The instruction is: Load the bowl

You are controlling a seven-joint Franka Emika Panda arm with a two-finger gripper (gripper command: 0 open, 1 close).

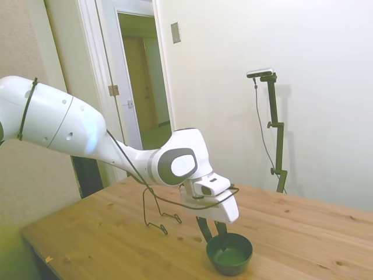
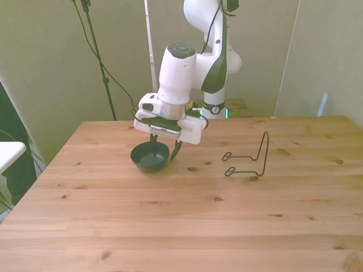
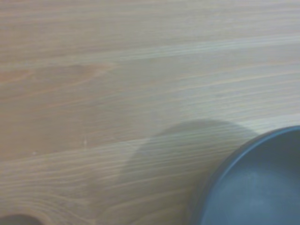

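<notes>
While the bowl sat on the table near the front view's left, your gripper stood open astride its rim, one finger inside and one outside, not yet closed. Farther to the front view's right, well apart, the wire rack waited. Loading seemed hardly begun.

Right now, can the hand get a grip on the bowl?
Probably yes. The hand is open and already astride the bowl's rim, one finger inside and one outside. Nothing blocks it; the wire rack stands well clear.
</notes>
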